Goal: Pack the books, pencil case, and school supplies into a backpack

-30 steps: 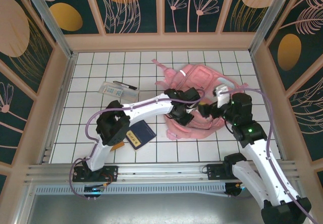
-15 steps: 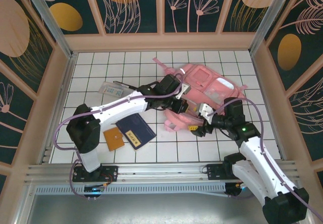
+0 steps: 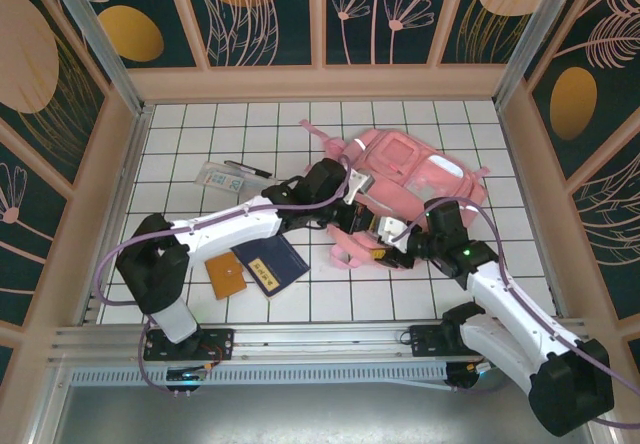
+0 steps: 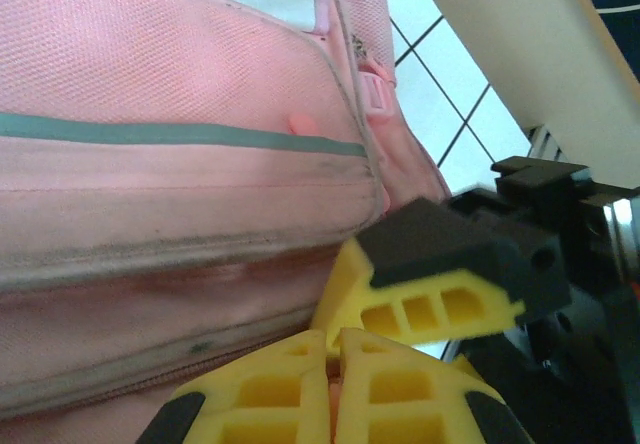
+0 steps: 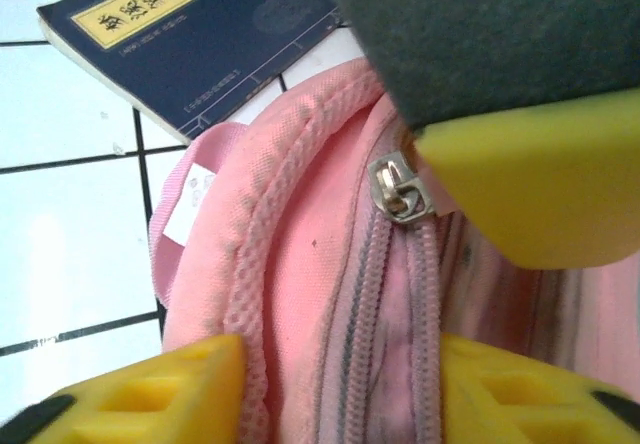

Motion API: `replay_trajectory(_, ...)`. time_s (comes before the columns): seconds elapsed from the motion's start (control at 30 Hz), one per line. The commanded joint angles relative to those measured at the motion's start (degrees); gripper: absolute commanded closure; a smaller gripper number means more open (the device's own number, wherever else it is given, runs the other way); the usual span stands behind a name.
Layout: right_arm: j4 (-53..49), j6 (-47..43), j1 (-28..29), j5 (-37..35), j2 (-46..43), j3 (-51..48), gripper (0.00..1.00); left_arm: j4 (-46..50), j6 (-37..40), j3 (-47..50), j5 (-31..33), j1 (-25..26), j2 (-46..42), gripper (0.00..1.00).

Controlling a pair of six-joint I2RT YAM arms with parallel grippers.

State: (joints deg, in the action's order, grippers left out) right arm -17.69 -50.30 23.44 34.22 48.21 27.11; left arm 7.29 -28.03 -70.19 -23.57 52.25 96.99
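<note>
Drawn down-left since before, right end effector (image 5: 340,384) is being closed astride backpack's (image 3: 420,174) zipper (image 5: 385,304), grip unclear; left end effector (image 4: 333,349) pressed together. Slider pull (image 5: 398,194) is best pinched squarely.

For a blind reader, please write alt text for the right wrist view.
The pink backpack, its zipper seam and metal pull, lies between the yellow fingers of the right gripper; a navy-blue book rests on the white tiled table.
</note>
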Motion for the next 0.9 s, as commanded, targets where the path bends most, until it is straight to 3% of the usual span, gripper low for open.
replay_trajectory(0.0, -5.2, -2.3, 0.4, -5.3, 0.9, 0.5, 0.73, -10.6, -0.2, 1.6, -4.5, -0.9, -3.0, 1.00)
replay_trajectory(0.07, -6.0, -3.7, 0.4, -7.9, 1.2, 0.6, 0.95, -11.3, 2.0, 2.9, -4.8, -0.9, -3.1, 1.00)
replay_trajectory(0.1, -6.3, -4.4, 0.4, -9.4, 1.2, 0.7, 1.00, -11.6, 3.5, 3.8, -4.8, -1.0, -3.3, 1.00)
replay_trajectory(0.43, -7.6, -4.9, 0.3, -19.5, 0.9, -2.1, 1.00, -14.2, 20.6, 15.0, -3.5, -1.6, -9.2, 1.00)
replay_trajectory(0.6, -10.3, -6.5, -1.1, -18.4, -1.5, -3.6, 1.00, -20.5, 41.6, 26.8, -6.6, -1.6, -17.2, 1.00)
replay_trajectory(0.67, -11.2, -6.4, -1.7, -17.3, -2.4, -3.7, 1.00, -20.6, 45.6, 27.4, -3.1, -2.1, -18.3, 1.00)
replay_trajectory(0.77, -12.4, -5.1, -1.8, -16.2, -2.0, -3.1, 1.00, -14.3, 48.2, 22.7, -3.2, -2.4, -16.6, 1.00)
replay_trajectory(0.87, -11.1, -3.2, -1.7, -15.7, -1.5, -2.3, 1.00, -10.3, 42.9, 17.1, -6.9, -2.4, -13.7, 1.00)
